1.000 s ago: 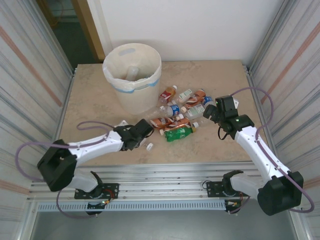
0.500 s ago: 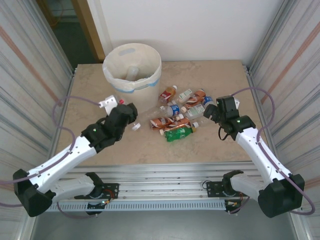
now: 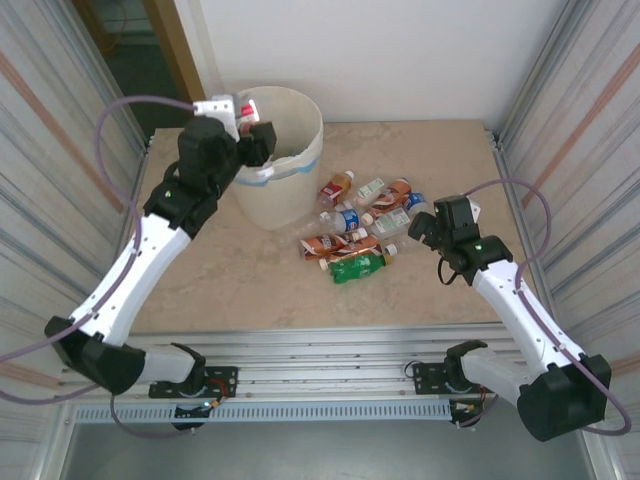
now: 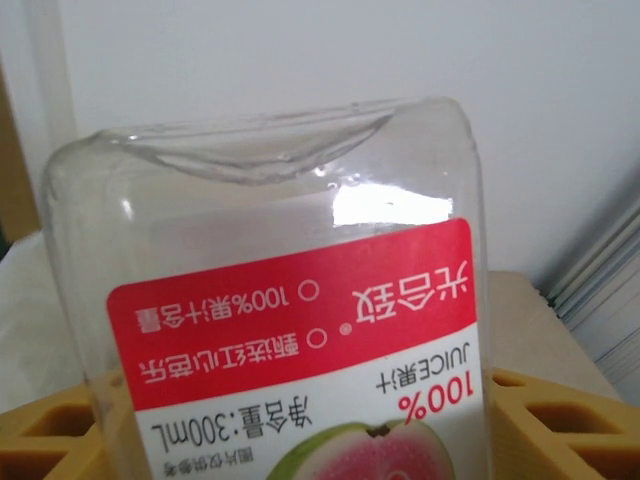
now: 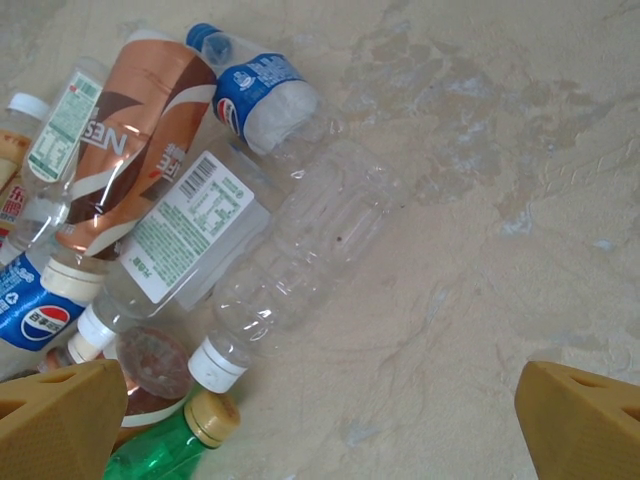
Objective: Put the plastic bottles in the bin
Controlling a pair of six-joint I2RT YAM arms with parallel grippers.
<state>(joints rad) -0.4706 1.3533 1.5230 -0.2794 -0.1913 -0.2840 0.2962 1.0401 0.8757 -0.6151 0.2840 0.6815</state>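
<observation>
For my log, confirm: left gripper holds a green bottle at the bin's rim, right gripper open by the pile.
Not green: the left wrist view shows the bottle in the left gripper is clear with a red label. The rest holds.

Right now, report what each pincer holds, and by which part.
Left pincer grips a red-labelled juice bottle across its labelled body; right pincer, open, holds nothing.

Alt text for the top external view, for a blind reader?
The left pincer holds a red-labelled bottle over the rim of the bin. On the table beside it lie the other bottles, with the open right pincer near them.
</observation>
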